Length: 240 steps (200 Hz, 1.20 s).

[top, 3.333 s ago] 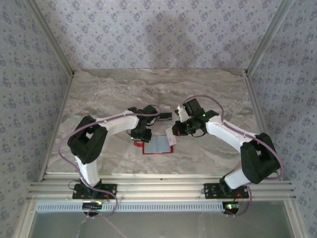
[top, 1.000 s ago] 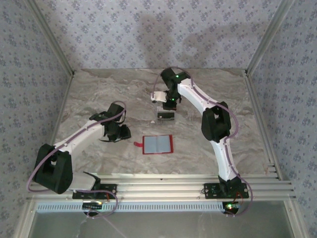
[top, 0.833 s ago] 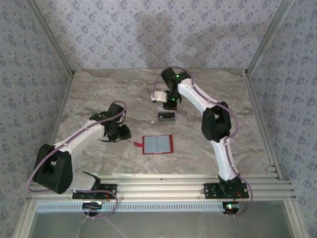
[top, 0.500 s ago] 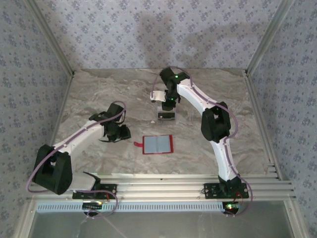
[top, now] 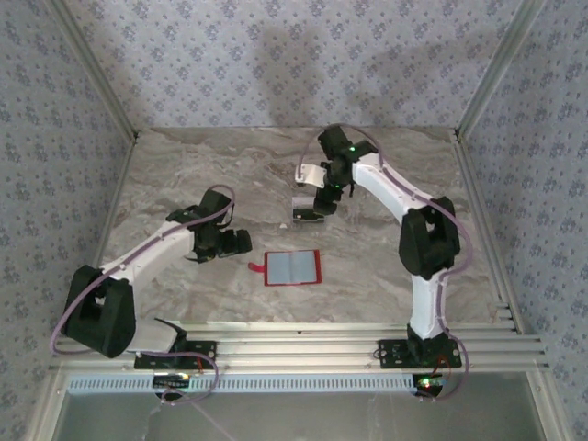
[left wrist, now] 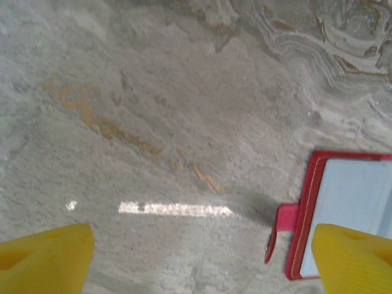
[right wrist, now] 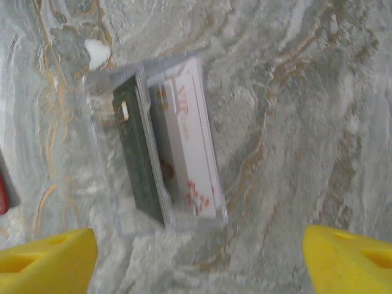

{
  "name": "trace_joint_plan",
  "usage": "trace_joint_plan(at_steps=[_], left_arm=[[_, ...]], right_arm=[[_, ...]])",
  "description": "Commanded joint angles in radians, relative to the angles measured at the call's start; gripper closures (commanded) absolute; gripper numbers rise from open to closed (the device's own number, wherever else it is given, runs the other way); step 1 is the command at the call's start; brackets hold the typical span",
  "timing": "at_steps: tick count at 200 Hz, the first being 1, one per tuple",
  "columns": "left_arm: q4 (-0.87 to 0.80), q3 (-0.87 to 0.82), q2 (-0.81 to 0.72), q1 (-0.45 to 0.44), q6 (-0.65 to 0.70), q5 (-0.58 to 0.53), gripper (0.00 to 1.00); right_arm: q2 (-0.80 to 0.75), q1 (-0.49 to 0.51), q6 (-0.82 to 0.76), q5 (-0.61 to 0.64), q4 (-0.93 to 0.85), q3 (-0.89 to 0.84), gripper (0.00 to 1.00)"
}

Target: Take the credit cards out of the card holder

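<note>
The red card holder [top: 292, 267] lies open and flat on the marble table, its greyish pockets facing up. In the left wrist view its red edge and side tab [left wrist: 285, 219] show at the right. My left gripper [top: 243, 242] hovers open just left of the tab, yellow fingertips [left wrist: 48, 257] wide apart over bare marble. The credit cards [top: 308, 215] lie behind the holder in a clear plastic rectangle. In the right wrist view they are a dark green card and pale pink-white ones [right wrist: 179, 150]. My right gripper [right wrist: 199, 257] is open above them, holding nothing.
The clear plastic rectangle [right wrist: 107, 196] sits on the table with the cards overlapping inside it. A red sliver of the holder [right wrist: 3, 197] shows at the left edge. Patterned walls and metal rails [top: 110, 101] bound the table on three sides.
Both grippers have opened wide. The right arm has moved farther out over the table, leaving the cards in the clear rectangle. The left gripper has shifted slightly left, away from the holder's tab.
</note>
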Motion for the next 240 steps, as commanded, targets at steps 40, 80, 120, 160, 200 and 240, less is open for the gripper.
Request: trace_joint_plan(at_steps=[40, 80, 120, 160, 200, 240], left_arm=[[0.094, 0.096, 0.093, 0.057, 0.123, -0.239, 0.00], [0.231, 0.065, 0.087, 0.131, 0.245, -0.496, 0.00], [0.462, -0.082, 0.027, 0.327, 0.287, -0.427, 0.00], [0.854, -0.274, 0.001, 0.451, 0.433, -0.289, 0.00], [1.175, -0.384, 0.043, 0.496, 0.458, -0.147, 0.00], [1.322, -0.417, 0.095, 0.506, 0.511, -0.056, 0.00]], right_arm=[[-0.310, -0.132, 0.300, 0.019, 0.319, -0.388, 0.00], [-0.484, -0.287, 0.617, 0.106, 0.640, -0.735, 0.00], [-0.533, -0.396, 0.804, 0.194, 1.077, -1.070, 0.00], [-0.509, -0.424, 0.839, 0.257, 1.354, -1.204, 0.00], [-0.460, -0.476, 0.879, 0.152, 1.550, -1.288, 0.00], [-0.430, -0.491, 0.895, 0.147, 1.645, -1.329, 0.00]])
